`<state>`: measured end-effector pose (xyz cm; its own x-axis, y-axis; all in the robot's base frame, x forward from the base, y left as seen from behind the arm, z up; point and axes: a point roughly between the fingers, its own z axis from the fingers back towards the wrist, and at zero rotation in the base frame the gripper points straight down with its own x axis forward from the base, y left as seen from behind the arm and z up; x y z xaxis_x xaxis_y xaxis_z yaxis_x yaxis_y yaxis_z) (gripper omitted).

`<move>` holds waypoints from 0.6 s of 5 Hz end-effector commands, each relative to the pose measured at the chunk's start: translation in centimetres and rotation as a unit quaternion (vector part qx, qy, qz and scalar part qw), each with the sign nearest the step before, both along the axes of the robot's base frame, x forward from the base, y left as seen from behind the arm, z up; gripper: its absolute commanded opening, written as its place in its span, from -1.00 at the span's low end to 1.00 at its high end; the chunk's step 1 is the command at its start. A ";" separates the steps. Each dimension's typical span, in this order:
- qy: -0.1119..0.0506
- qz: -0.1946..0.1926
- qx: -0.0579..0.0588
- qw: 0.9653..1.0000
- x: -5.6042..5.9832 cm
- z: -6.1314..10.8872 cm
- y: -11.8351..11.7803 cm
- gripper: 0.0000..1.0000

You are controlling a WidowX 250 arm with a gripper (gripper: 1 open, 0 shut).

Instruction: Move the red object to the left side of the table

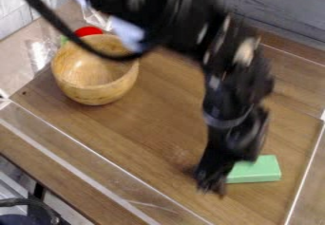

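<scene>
The red object (86,32) is a small red toy fruit lying at the back left of the table (152,124), just behind the wooden bowl (91,72), which hides part of it. My gripper (215,179) is far from it, low over the front right of the table at the left end of the green block (263,169). The whole arm is smeared by motion blur, so the fingers cannot be made out and nothing shows between them.
The black arm (191,34) stretches from the back left across the middle of the view and covers part of the tabletop. A low clear acrylic wall (76,177) runs along the table's edges. A clear folded piece (124,27) stands at the back.
</scene>
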<state>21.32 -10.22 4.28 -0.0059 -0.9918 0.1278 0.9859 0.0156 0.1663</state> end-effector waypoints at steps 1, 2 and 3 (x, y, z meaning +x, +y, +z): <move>-0.004 0.011 0.012 1.000 0.4 2.8 1.0 -1.00; 0.006 -0.005 0.028 1.000 1.6 4.9 1.9 -1.00; 0.004 -0.028 0.045 0.999 3.2 7.6 3.2 -1.00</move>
